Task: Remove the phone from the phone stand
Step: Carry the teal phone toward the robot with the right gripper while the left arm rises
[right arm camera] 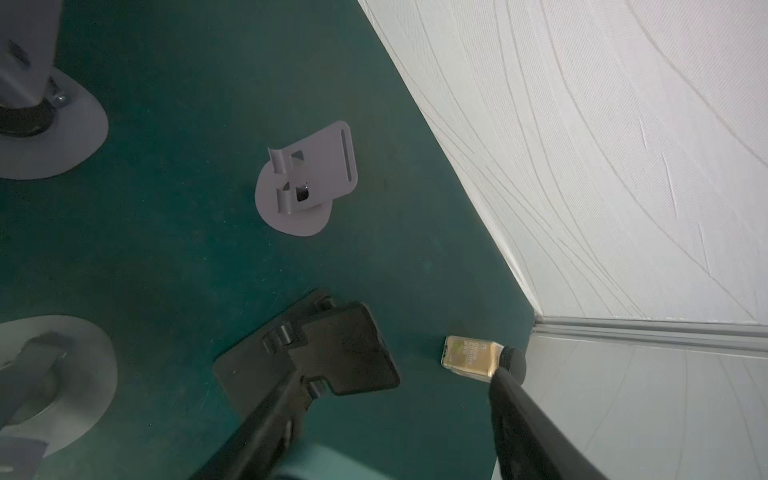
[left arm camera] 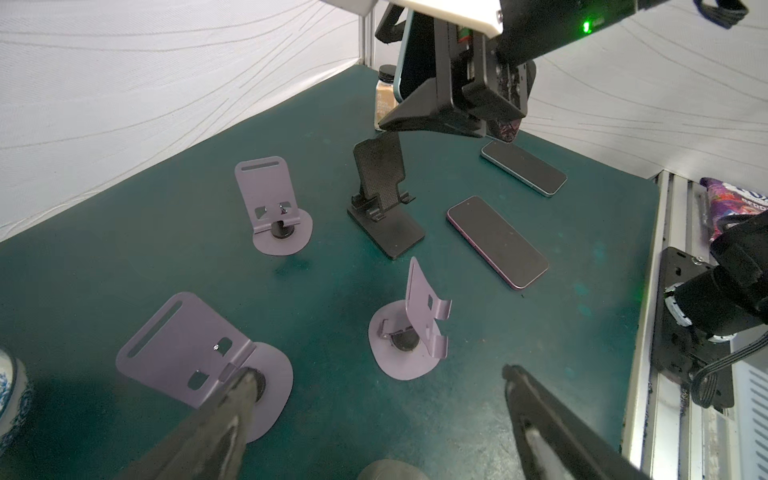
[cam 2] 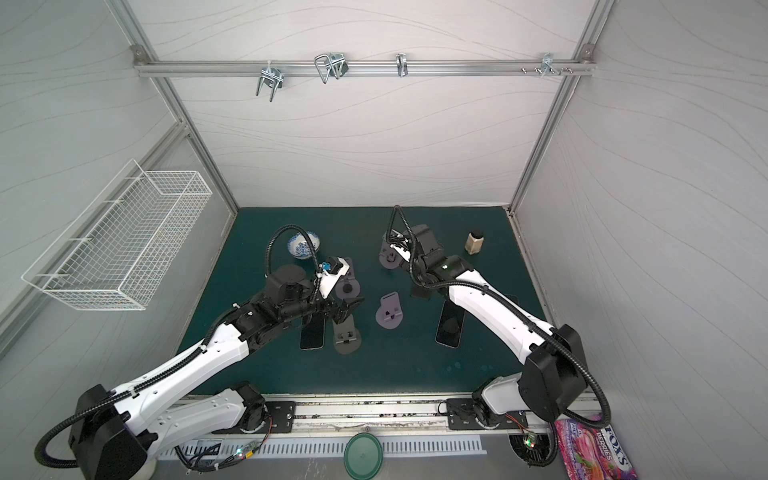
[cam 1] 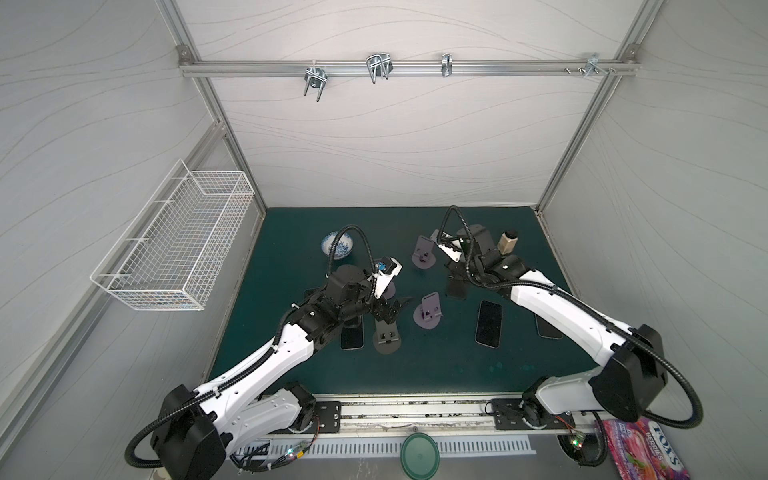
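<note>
Three flat phones (cam 1: 489,323) lie on the green mat (cam 1: 415,365) in both top views. The one I care about is hard to pick out here, masked by the right gripper (cam 1: 451,253) at upper centre-right, above the black stand (cam 1: 457,286). The left gripper (cam 1: 392,307) hangs mid-frame, jaws spread, nothing between them.

The left wrist view settles it. At top centre the phone (left arm camera: 409,54) stands nearly upright, clamped in the right gripper's jaws. It looks clear of the empty black stand just below. Along the bottom edge my left fingers (left arm camera: 232,399) gape wide and hold nothing.

In the right wrist view, the teal blur at the bottom edge between the fingers is most likely that phone, with the stand just above it in frame.

I judge the phone to be a stiff, slick glass slab, weighty for thin pads, and breakable if dropped. I would pinch it across its long edges near the middle, not by a corner.
</note>
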Tool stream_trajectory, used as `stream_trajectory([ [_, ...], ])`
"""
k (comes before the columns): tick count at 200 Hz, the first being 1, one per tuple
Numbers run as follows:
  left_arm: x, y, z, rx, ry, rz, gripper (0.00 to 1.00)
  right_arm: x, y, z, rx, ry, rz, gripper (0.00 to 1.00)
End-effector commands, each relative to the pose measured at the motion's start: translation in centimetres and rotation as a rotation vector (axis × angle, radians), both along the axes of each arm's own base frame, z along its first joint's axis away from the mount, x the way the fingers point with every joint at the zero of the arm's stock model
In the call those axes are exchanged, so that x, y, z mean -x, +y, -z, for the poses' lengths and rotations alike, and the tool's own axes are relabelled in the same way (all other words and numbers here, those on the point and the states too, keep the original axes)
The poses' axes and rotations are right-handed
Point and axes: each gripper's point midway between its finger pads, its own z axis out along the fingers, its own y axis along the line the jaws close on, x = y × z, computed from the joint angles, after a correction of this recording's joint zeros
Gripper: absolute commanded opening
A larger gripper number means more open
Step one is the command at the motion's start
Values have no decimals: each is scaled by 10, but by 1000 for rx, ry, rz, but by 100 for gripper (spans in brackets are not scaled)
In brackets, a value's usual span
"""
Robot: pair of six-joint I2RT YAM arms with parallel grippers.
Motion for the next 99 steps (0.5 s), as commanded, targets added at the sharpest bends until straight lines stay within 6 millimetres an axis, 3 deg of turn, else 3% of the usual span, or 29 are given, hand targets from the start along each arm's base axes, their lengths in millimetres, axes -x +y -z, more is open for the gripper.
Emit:
stream_trajectory([
  [1,-3,-11,-31,34,-70,25,94,11,-7,-27,-105,-11,47,44],
  [99,9,-43,-57,35,-132,118,94,54,-33,-45,-371,96,158,43],
])
